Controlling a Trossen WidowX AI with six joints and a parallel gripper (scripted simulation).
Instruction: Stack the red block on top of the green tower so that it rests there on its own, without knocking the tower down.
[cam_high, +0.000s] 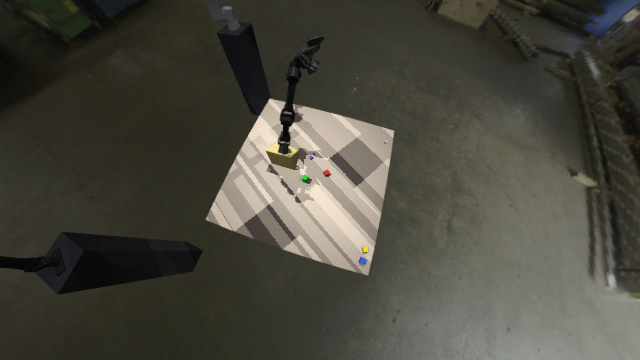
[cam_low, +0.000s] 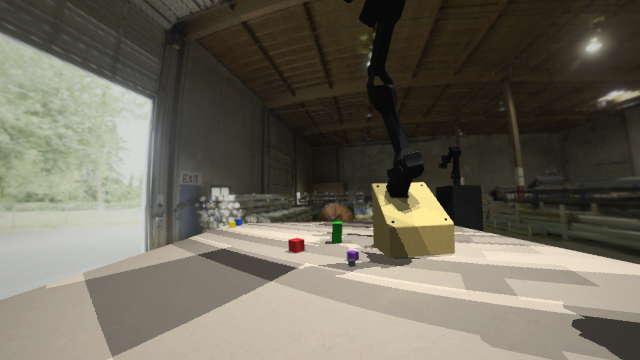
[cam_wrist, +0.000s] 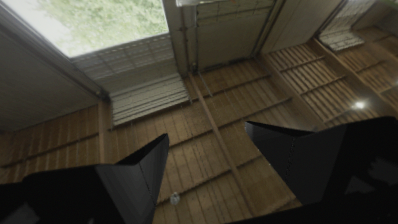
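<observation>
No containers show on the worktop (cam_high: 280, 220). The red block (cam_high: 327, 173) lies near the green tower (cam_high: 305, 178), apart from it, beyond the yellow base (cam_high: 290, 159). The gripper (cam_wrist: 205, 165) points upward, jaws wide, empty.

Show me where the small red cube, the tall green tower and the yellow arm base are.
small red cube (cam_low: 296, 245), exterior view, front face.
tall green tower (cam_low: 337, 232), exterior view, side face.
yellow arm base (cam_low: 425, 235), exterior view, front face.
</observation>
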